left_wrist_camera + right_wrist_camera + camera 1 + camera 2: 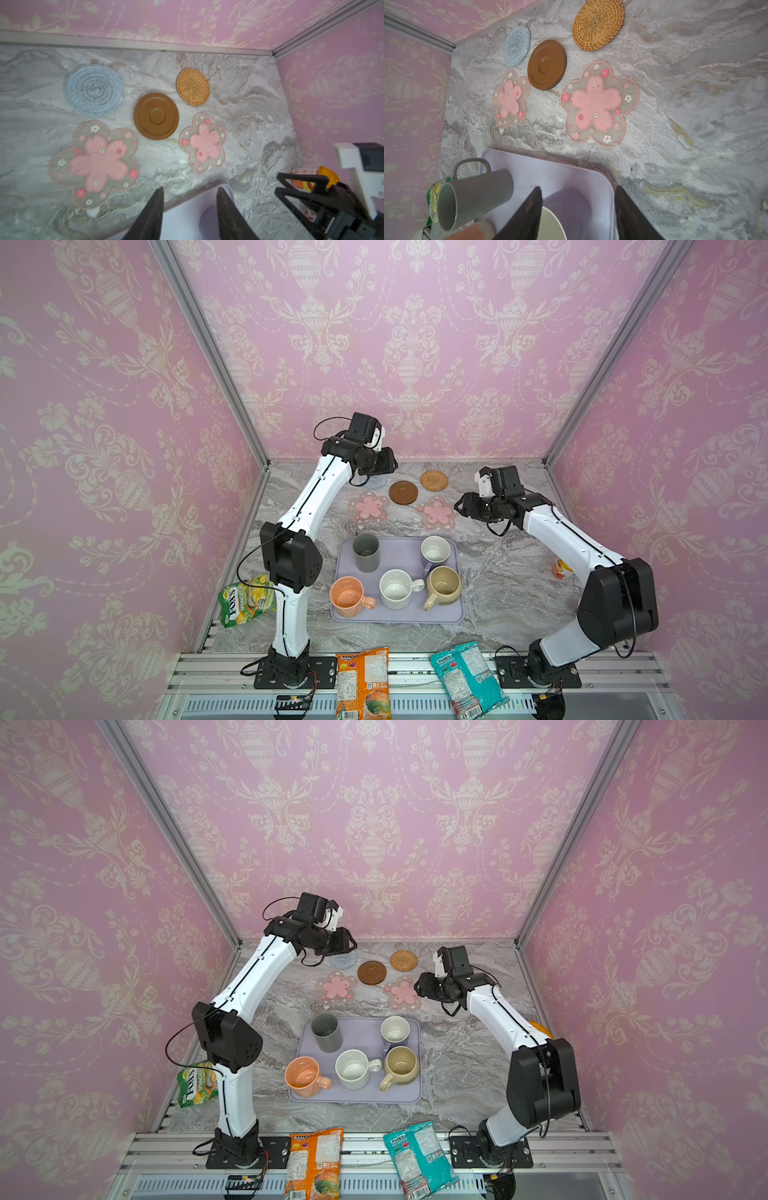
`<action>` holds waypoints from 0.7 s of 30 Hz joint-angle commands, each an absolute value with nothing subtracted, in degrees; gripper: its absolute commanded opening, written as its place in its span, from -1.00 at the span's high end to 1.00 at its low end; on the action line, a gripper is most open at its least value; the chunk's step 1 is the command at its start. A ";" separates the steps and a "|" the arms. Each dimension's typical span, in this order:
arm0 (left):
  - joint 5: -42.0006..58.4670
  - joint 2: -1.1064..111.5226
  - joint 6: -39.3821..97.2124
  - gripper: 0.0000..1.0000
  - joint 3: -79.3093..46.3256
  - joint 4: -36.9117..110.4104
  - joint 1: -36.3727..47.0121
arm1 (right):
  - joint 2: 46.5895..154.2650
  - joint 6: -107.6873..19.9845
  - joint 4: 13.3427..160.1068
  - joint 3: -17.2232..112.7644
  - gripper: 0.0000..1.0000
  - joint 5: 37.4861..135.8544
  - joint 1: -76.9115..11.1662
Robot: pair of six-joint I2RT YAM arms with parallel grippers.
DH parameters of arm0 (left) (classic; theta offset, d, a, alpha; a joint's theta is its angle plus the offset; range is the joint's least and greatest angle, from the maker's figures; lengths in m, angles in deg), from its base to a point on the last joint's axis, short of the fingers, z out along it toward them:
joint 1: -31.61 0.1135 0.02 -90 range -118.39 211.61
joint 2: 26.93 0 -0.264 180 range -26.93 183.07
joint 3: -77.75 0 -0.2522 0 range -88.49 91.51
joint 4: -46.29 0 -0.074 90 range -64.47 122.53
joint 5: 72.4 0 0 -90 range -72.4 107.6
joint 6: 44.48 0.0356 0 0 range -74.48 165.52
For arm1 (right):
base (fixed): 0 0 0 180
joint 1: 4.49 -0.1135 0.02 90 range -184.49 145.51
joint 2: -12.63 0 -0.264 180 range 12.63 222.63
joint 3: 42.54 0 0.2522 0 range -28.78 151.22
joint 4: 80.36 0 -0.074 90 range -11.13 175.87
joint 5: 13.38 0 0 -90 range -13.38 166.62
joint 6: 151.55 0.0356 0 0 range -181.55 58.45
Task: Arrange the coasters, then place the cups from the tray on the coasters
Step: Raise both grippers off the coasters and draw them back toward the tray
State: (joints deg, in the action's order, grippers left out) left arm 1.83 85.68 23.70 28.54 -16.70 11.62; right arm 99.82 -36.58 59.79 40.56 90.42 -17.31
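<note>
The tray (399, 616) sits on the near middle of the bench (507, 580) and holds all five cups. In its near row the peach-orange cup (348, 596) crowds the left corner, and the white speckled cup (397, 589) points its handle right at the beige-yellow cup (444, 587). Lifting either one could drag or tip its neighbour.

Behind them stand the dark grey cup (366, 551) and the lavender cup (434, 552).

Farther off, the coasters lie flat in a tight cluster. The left flower coaster (369, 508) and the right flower coaster (436, 513) flank the brown wooden coaster (403, 492). The tan rattan coaster (434, 480) and the grey-blue woven coaster (344, 960) lie farthest.

With so little room between mats, I judge that a handled cup may bump one already placed. A cup set down while sliding may also shove a thin flower mat.

The right claw (578, 187) hangs just right of the cluster, spread and empty. The left claw (190, 188) hovers over the grey-blue mat, spread, pinching nothing.
</note>
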 commanded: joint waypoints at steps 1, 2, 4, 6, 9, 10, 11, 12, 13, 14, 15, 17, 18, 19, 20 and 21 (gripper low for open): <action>7.54 75.81 24.70 0.09 15.20 -12.42 12.43 | 94.34 -38.93 54.92 39.10 -0.15 87.05 -17.40; 7.74 72.92 24.07 0.08 11.63 -11.20 12.74 | 92.89 -39.19 54.09 36.89 -0.15 86.58 -17.49; 9.15 66.72 23.16 0.08 4.38 -10.01 13.26 | 89.59 -39.64 52.17 35.60 -0.15 85.49 -17.68; 11.46 61.99 23.18 0.07 -0.70 -10.68 13.31 | 86.66 -39.67 50.70 34.58 -0.16 84.84 -17.96; 14.91 55.25 22.78 0.07 -6.95 -12.49 13.40 | 82.51 -39.57 48.68 33.24 -0.16 84.06 -18.93; 16.10 53.05 22.61 0.07 -8.66 -13.37 13.42 | 81.14 -39.57 48.13 32.85 -0.16 83.56 -19.52; 16.93 51.15 22.58 0.07 -10.23 -14.05 13.42 | 80.08 -39.58 47.64 32.47 -0.16 83.12 -20.10; 17.85 48.87 22.49 0.06 -11.97 -14.98 13.42 | 79.02 -39.49 47.15 32.08 -0.16 82.35 -20.87; 19.02 46.75 22.19 0.06 -13.67 -15.98 13.40 | 78.09 -39.49 46.51 31.79 -0.17 81.64 -21.83; 20.04 44.83 21.78 0.06 -15.16 -16.75 13.42 | 77.33 -39.49 45.95 31.56 -0.17 81.04 -22.78; 20.85 42.81 21.10 0.06 -17.04 -17.41 13.42 | 76.69 -39.45 45.19 31.43 -0.17 80.31 -24.00; 21.77 38.76 19.64 0.05 -20.74 -18.17 13.42 | 75.58 -39.58 43.99 30.98 -0.17 79.13 -26.59; 22.08 36.85 18.82 0.05 -22.68 -18.51 13.42 | 75.09 -39.42 43.41 30.64 -0.16 78.34 -27.88; 22.12 35.10 18.10 0.05 -24.47 -18.70 13.42 | 74.47 -39.03 42.96 30.18 -0.17 77.66 -29.13; 22.00 33.60 17.57 0.05 -25.93 -18.73 13.42 | 73.91 -38.67 42.77 29.76 -0.17 77.19 -30.13; 21.73 32.11 17.11 0.05 -27.44 -18.70 13.42 | 73.26 -38.03 42.56 29.10 -0.16 76.84 -31.12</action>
